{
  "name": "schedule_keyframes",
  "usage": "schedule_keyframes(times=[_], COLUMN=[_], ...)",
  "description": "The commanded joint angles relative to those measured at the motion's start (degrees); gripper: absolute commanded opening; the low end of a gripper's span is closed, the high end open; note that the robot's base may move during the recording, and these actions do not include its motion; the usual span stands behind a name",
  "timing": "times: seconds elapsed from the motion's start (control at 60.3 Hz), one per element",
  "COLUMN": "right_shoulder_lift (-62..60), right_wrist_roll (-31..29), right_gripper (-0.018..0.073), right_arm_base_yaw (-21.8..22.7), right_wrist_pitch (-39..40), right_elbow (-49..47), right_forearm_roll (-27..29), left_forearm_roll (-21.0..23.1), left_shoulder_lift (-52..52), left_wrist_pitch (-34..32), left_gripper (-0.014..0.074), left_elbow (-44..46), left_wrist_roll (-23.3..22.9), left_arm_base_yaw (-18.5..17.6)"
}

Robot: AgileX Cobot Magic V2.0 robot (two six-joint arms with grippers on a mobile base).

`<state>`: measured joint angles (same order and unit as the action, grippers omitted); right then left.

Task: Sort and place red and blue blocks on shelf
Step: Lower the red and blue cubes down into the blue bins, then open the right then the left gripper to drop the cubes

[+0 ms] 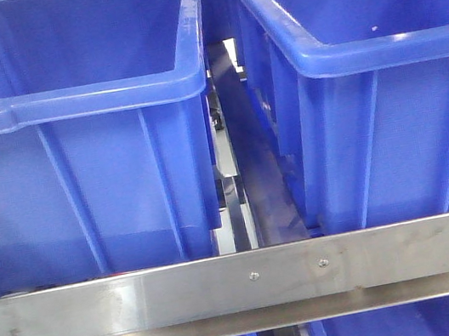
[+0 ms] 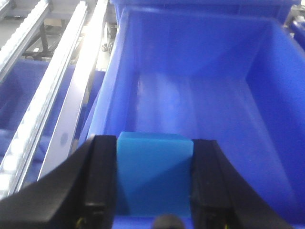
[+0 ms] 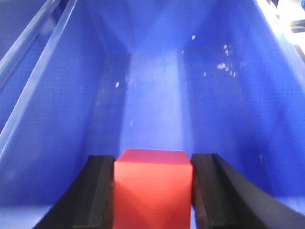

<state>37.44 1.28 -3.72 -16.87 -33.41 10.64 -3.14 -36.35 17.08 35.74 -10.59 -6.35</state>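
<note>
While over bins, left claw (image 2: 155, 186) grips blue block (image 2: 153, 171), right claw (image 3: 152, 191) red block (image 3: 152, 188)

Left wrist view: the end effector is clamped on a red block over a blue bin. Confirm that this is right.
Not quite. In the left wrist view the left end effector is clamped on a blue block, not a red one, over the blue bin. The red block sits in the right end effector, as the right wrist view shows.
</note>
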Motion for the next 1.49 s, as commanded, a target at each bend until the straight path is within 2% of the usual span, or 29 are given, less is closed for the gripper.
schedule_keyframes(times=[0.0, 0.464, 0.73, 0.813, 0.962, 1.045, 1.095, 1.476], right_shoulder_lift=[3.7, 19.8, 22.0, 22.0, 22.0, 22.0, 22.0, 22.0], right_wrist_roll=[-0.3, -0.3, -0.3, -0.3, -0.3, -0.3, -0.3, -0.3], right_gripper=[0.0059, 0.0059, 0.0065, 0.0135, 0.0407, 0.0517, 0.0536, 0.0523], right_arm_base_yaw=[0.3, 0.3, 0.3, 0.3, 0.3, 0.3, 0.3, 0.3], right_wrist_pitch=[7.1, 12.6, 13.1, 13.5, 13.7, 13.7, 13.7, 13.7], right_elbow=[-3.6, -12.8, -13.9, -13.9, -13.9, -13.9, -13.9, -13.9], right_forearm_roll=[0.2, 0.2, 0.2, 0.2, 0.2, -0.2, -0.3, -0.3], left_forearm_roll=[0.2, 0.2, 0.4, 0.4, 0.6, 0.8, 0.8, 1.7], left_shoulder_lift=[-3.6, -23.7, -30.1, -30.4, -30.4, -30.4, -30.4, -30.4], left_wrist_pitch=[-6.5, -13.0, -14.7, -14.7, -15.5, -15.5, -15.5, -14.9], left_gripper=[0.0123, 0.0123, 0.014, 0.0221, 0.0493, 0.0573, 0.0575, 0.0555], left_elbow=[4.2, 12.8, 14.0, 14.0, 14.0, 14.0, 14.0, 14.0], left_wrist_roll=[-0.2, -0.2, -0.5, -0.5, -0.5, -0.6, -0.6, -0.6], left_arm_base_yaw=[-0.9, -8.1, -8.6, -8.6, -8.6, -8.6, -8.6, -8.6])
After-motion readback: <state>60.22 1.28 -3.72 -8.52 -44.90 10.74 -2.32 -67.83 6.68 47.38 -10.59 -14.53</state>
